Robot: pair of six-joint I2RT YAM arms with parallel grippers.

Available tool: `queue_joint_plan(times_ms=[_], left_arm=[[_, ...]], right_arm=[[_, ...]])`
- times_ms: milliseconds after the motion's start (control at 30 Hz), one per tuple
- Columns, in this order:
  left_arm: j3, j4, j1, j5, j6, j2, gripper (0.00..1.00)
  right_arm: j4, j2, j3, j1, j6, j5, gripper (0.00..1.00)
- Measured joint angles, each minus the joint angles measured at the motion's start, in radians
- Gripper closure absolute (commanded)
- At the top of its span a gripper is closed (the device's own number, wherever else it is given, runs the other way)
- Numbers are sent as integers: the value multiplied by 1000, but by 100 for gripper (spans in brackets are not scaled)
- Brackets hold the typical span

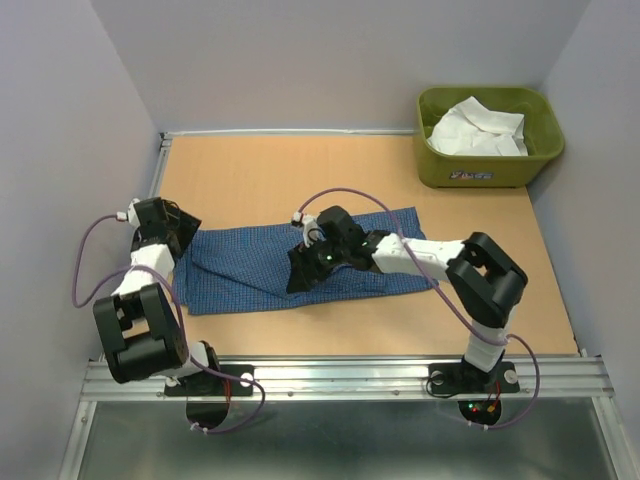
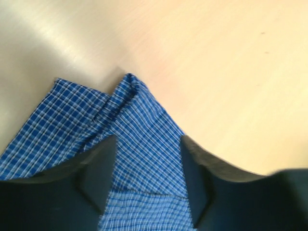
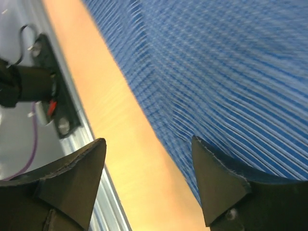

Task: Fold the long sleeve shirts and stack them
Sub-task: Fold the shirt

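The blue checked long sleeve shirt [image 1: 250,268] lies in a folded band across the middle of the table. My left gripper [image 1: 183,240] stands at its left end. In the left wrist view the jaws [image 2: 148,139] are apart, with a bunched corner of the blue cloth [image 2: 144,110] lying between and under them. My right gripper [image 1: 298,275] hovers over the shirt's near middle edge. It is open [image 3: 148,139], straddling bare table and the blurred shirt hem [image 3: 231,72]. The white shirt [image 1: 478,128] sits crumpled in the tub.
An olive-green tub [image 1: 490,172] stands at the back right corner of the wooden table [image 1: 300,180]. A metal rail [image 1: 350,375] runs along the near edge with both arm bases on it. Grey walls close in the left, back and right sides.
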Motion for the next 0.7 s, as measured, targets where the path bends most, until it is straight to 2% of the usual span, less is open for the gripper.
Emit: queue_joint_plan(times_ms=[33, 167, 400, 533, 700], left_arm=[[5, -21, -7, -2, 5, -41, 14], [6, -116, -53, -37, 9, -201, 5], [-68, -217, -232, -125, -41, -409, 10], [-147, -232, -326, -138, -87, -395, 12], [-174, -225, -386, -144, -122, -245, 13]], right_arm=[[-32, -26, 0, -8, -19, 41, 20], [-156, -152, 2, -65, -95, 259, 20], [-320, -194, 0, -210, -135, 577, 22], [-372, -194, -8, -278, -134, 680, 22], [-409, -189, -49, -282, -131, 716, 22]])
